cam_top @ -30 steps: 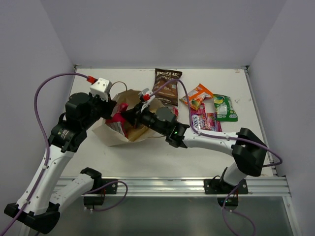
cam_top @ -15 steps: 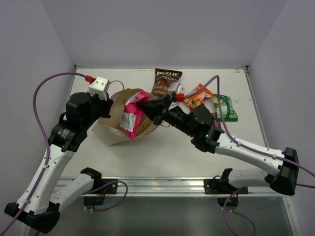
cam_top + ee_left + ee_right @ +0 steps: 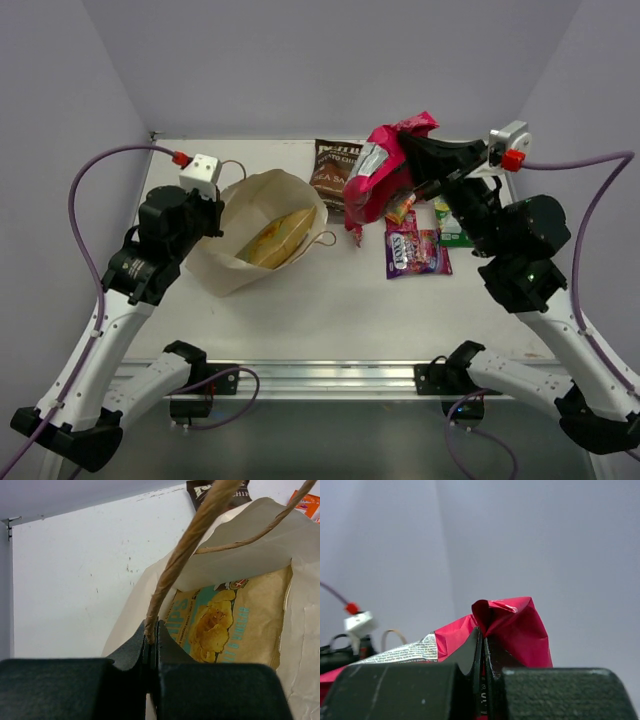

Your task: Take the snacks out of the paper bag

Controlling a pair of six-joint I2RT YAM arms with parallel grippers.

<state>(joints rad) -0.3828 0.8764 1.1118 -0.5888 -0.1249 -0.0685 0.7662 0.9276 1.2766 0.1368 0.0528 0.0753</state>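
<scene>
The beige paper bag (image 3: 222, 262) lies open at the left of the table, with a tan-yellow chip packet (image 3: 278, 236) inside; the packet also shows in the left wrist view (image 3: 235, 625). My left gripper (image 3: 152, 635) is shut on the bag's cord handle (image 3: 185, 555). My right gripper (image 3: 482, 637) is shut on the magenta-pink packet (image 3: 380, 175), held high above the table's back right; the packet also shows in the right wrist view (image 3: 515, 630). A dark brown packet (image 3: 330, 175), an orange one (image 3: 403, 208), a purple one (image 3: 417, 250) and a green one (image 3: 450, 225) lie on the table.
The white table (image 3: 330, 310) is walled at the back and both sides. A metal rail (image 3: 330, 378) runs along the near edge. Purple cables loop from both arms.
My right gripper pulled the magenta-pink packet out of the paper bag, then lifted it up and to the right over the other packets. The left gripper kept its hold on the handle.
</scene>
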